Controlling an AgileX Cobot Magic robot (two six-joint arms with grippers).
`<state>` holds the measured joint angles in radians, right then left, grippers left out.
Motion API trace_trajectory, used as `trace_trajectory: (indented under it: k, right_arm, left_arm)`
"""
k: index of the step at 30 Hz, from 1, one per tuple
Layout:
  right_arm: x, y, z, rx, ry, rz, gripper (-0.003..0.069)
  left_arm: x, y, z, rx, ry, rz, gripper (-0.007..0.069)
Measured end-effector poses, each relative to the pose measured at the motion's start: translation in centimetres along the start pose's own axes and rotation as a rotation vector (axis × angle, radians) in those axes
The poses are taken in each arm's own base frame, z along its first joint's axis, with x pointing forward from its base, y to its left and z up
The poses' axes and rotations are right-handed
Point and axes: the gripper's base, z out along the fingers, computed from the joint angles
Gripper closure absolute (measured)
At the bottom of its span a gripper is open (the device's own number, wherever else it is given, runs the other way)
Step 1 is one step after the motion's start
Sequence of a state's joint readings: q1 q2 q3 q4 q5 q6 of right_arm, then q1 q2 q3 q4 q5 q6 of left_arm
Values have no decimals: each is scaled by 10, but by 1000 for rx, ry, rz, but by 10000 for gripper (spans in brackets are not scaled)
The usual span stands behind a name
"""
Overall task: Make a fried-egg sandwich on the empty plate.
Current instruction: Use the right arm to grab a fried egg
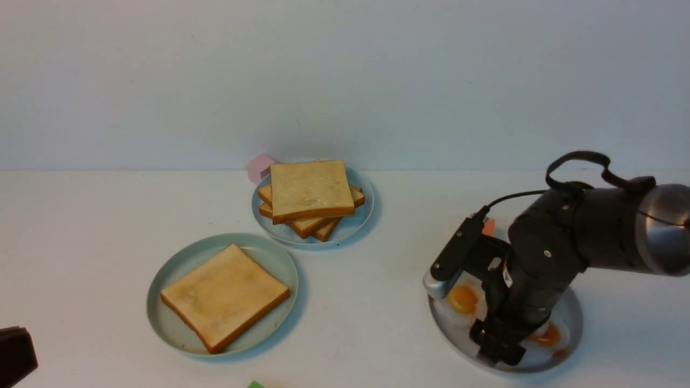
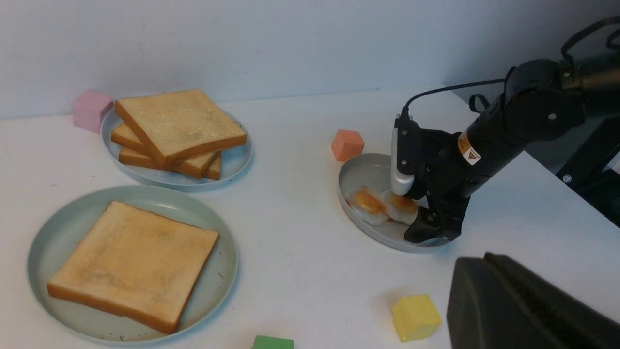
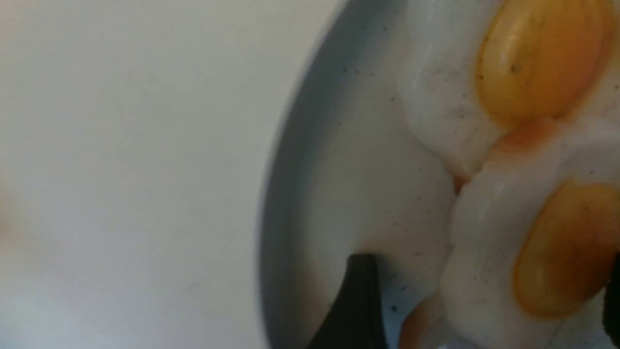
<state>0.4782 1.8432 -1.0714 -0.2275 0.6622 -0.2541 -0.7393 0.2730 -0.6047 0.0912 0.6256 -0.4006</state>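
The table [image 1: 81,226] is white, and the wall [image 1: 345,81] behind it a paler grey-white. On the near left, a pale mint-green plate [image 1: 178,264] bears a toast slice [image 1: 223,295], golden-brown with a darker crust. The toast pile [image 1: 311,189] farther back has the same colouring on a pale blue plate [image 1: 358,218]. On the right, a grey plate [image 1: 571,318] carries fried eggs [image 2: 370,206], white with orange yolks and fine dark specks. The cubes are pink [image 2: 91,110], orange [image 2: 347,144], yellow [image 2: 415,317] and green [image 2: 273,343]. The right arm [image 1: 593,237] is black with a silver band.
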Motion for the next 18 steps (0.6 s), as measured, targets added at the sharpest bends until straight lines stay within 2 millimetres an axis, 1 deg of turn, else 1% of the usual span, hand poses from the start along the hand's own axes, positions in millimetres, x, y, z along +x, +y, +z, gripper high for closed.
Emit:
trace_trajectory:
  k: [2,6,9,12,13,14,15,18]
  right_arm:
    - [-2,-3,5,1,4,1,22]
    - [-4,-5,7,0,13,-1,29]
    - [-4,-5,7,0,15,-2,49]
    - [-5,-5,8,1,16,-11,115]
    - [-5,-5,8,1,17,-12,126]
    - [-5,-6,8,5,18,-22,162]
    - [-5,-6,8,7,20,-28,183]
    - [-5,-6,8,7,23,-35,184]
  left_arm:
    - [0,0,0,0,0,0,638]
    - [0,0,0,1,2,-2,638]
    - [0,-1,0,7,4,-11,638]
    - [1,-1,0,13,14,-25,638]
    - [1,-1,0,14,16,-25,638]
    - [2,-1,0,14,18,-28,638]
    - [2,-1,0,14,22,-30,638]
    - [3,-1,0,13,29,-31,638]
